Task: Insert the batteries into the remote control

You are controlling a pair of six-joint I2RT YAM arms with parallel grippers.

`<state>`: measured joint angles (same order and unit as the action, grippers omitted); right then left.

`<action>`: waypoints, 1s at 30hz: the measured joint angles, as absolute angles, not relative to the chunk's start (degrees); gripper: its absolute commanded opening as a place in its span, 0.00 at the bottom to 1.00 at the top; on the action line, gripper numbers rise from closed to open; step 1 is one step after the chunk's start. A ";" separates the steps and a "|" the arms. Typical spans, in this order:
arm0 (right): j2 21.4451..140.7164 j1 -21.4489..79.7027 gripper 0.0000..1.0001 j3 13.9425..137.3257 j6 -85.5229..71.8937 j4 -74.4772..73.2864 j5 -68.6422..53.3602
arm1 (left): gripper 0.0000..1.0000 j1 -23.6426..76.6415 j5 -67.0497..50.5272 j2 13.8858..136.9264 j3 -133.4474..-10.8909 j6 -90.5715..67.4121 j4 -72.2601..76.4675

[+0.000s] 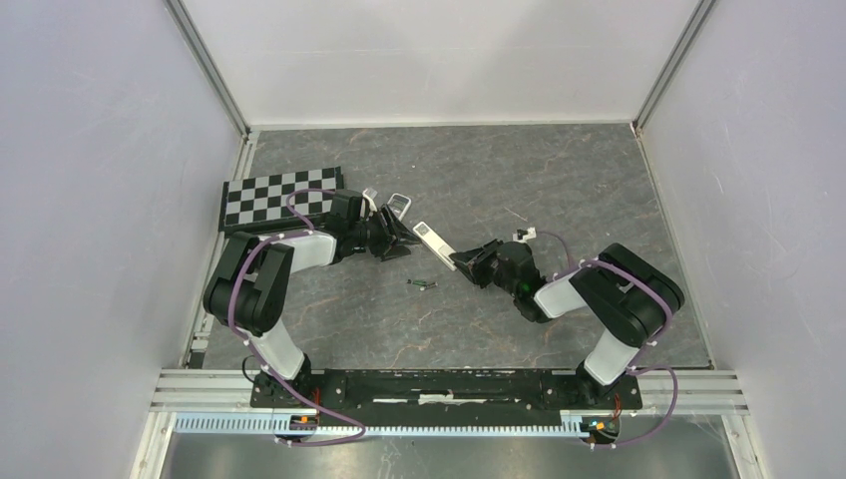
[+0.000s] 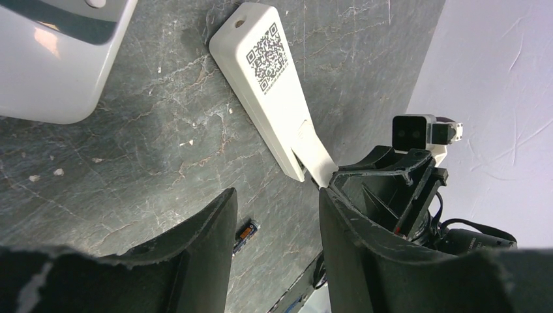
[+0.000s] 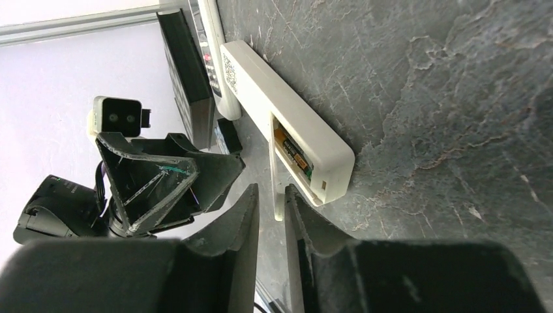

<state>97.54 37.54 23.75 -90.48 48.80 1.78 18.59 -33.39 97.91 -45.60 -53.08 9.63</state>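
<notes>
A white remote (image 1: 431, 238) lies mid-table with its back up, a QR code on it (image 2: 267, 78). Its battery bay is open, and batteries (image 3: 295, 155) with orange and green tints sit inside. The thin white cover (image 3: 278, 195) sticks out from the bay's end, edge-on between my right gripper's fingers. My right gripper (image 3: 270, 192) (image 1: 467, 261) stands slightly open, with a gap beside the cover. Two loose batteries lie on the table nearer the arm bases. My left gripper (image 2: 277, 208) (image 1: 404, 242) hovers open and empty at the remote's other end.
Two more remotes (image 1: 399, 205) (image 1: 371, 197) lie just behind the left gripper, and one white body (image 2: 52, 59) fills the left wrist view's corner. A checkerboard plate (image 1: 282, 197) sits at the back left. White walls close in the table on three sides.
</notes>
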 measured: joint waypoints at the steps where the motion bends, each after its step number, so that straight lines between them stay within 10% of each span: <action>1: 97.27 37.54 0.29 23.75 -90.15 48.25 1.89 | 0.55 18.59 -33.39 97.91 -45.60 -53.08 9.63; 16: 92.33 37.50 0.52 24.27 -85.84 38.83 3.29 | 0.57 18.59 -33.39 99.02 -45.60 -53.15 10.00; 30: 91.83 37.34 0.31 30.04 -76.23 26.26 5.30 | 0.58 18.59 -30.04 101.71 -56.84 -49.15 1.83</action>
